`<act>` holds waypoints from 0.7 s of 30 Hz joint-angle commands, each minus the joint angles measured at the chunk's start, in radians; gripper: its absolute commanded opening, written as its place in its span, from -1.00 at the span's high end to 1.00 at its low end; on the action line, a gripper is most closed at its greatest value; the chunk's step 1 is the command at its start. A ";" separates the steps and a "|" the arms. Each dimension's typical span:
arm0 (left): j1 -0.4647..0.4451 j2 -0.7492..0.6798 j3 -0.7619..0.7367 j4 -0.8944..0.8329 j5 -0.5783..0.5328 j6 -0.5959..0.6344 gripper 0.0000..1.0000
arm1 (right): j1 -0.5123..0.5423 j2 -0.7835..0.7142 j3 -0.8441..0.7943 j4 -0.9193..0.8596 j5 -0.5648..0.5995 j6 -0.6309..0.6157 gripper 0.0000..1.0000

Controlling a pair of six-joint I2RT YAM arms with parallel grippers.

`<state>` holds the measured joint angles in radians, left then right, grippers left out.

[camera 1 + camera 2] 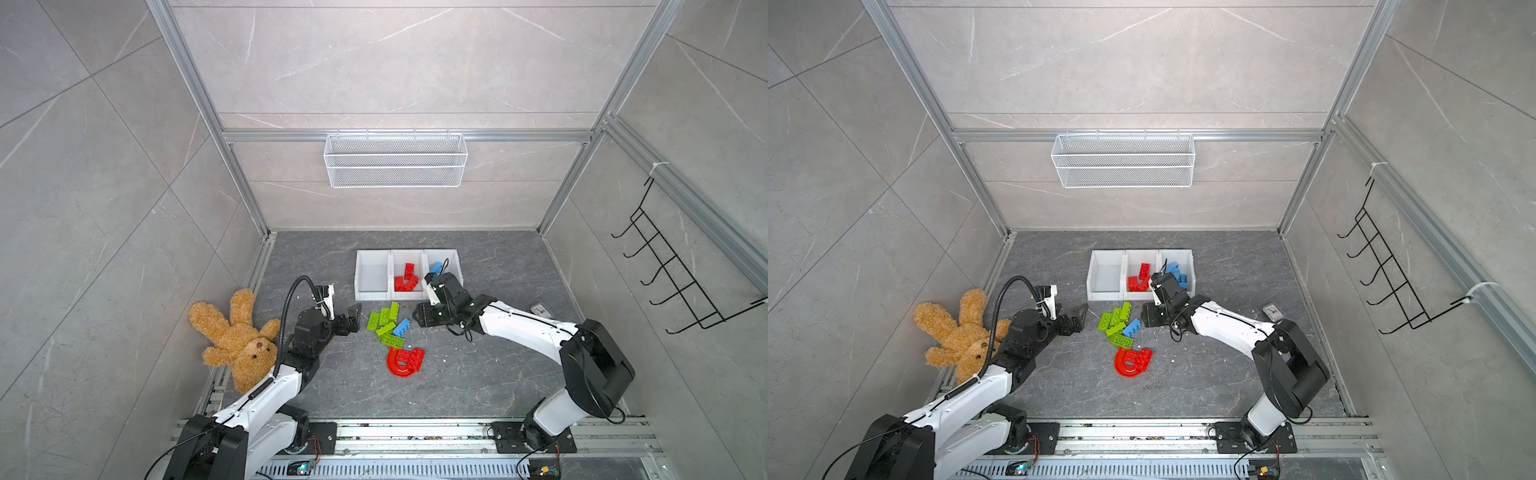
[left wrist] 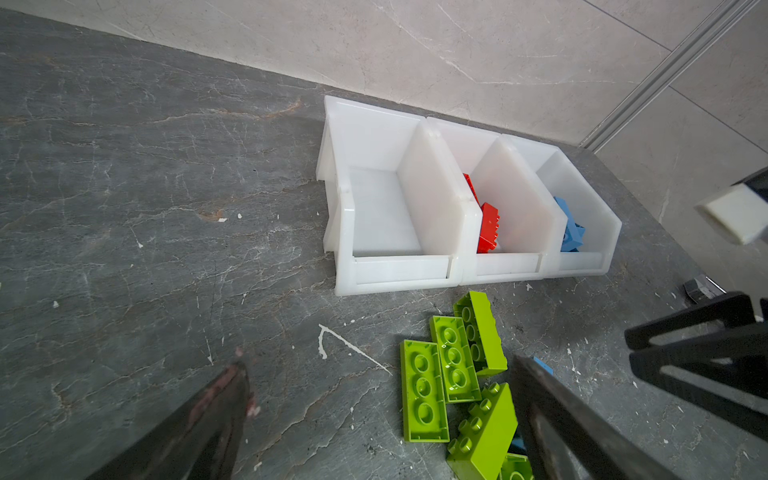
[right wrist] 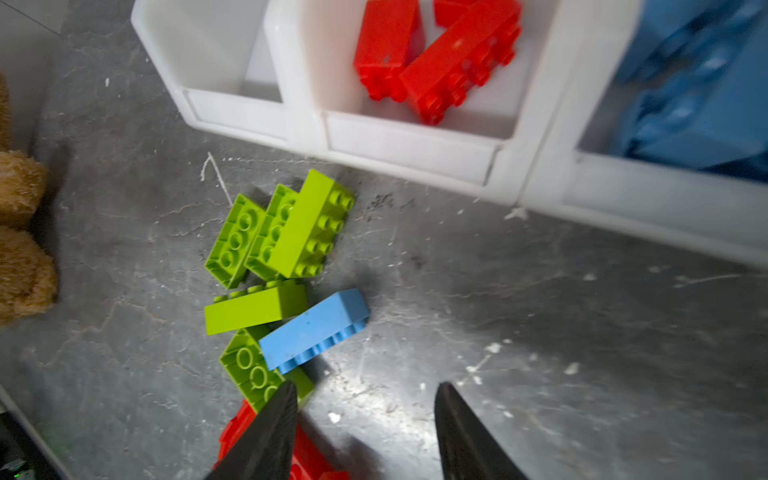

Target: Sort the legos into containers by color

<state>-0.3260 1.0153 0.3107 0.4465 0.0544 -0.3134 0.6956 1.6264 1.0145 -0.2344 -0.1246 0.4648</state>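
Observation:
Several lime green legos [image 1: 384, 320] lie jumbled in front of three joined white containers [image 1: 372, 296]. A blue brick [image 3: 313, 328] leans on the green ones. A red arch [image 1: 399, 366] and a red brick [image 1: 414, 357] lie nearer the front. The left container [image 2: 399, 268] is empty, the middle one holds red bricks [image 3: 436, 58], and the right one holds blue bricks [image 1: 1177, 274]. My left gripper [image 2: 380, 362] hangs open just left of the green pile. My right gripper [image 3: 368, 386] is open over bare floor right of the pile, holding nothing.
A brown teddy bear [image 1: 237, 336] lies at the left by the left arm. A small clock [image 1: 1272, 311] sits on the floor at the right. A white wire basket [image 1: 395, 160] hangs on the back wall and a black hook rack [image 1: 673, 270] on the right wall.

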 commanded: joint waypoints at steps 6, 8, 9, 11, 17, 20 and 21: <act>-0.002 -0.013 0.011 0.021 0.001 0.016 -0.99 | 0.046 0.112 0.015 0.066 -0.064 0.071 -0.18; -0.002 -0.011 0.013 0.021 0.005 0.015 -0.99 | 0.048 0.127 0.029 0.073 -0.078 0.074 -0.20; -0.003 -0.011 0.014 0.021 0.008 0.015 -0.99 | 0.050 0.136 0.036 0.074 -0.082 0.075 -0.22; -0.003 -0.014 0.014 0.020 0.008 0.015 -0.99 | 0.050 0.154 0.042 0.076 -0.081 0.076 -0.22; -0.002 -0.029 0.009 0.018 0.004 0.016 -0.99 | 0.053 0.203 0.054 0.101 -0.103 0.093 -0.26; -0.002 -0.031 0.009 0.015 0.000 0.016 -0.99 | 0.054 0.220 0.066 0.103 -0.105 0.092 -0.29; -0.003 -0.032 0.008 0.015 0.001 0.014 -0.99 | 0.054 0.226 0.072 0.101 -0.103 0.091 -0.29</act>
<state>-0.3260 1.0027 0.3107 0.4408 0.0547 -0.3134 0.7425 1.8282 1.0523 -0.1463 -0.2169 0.5446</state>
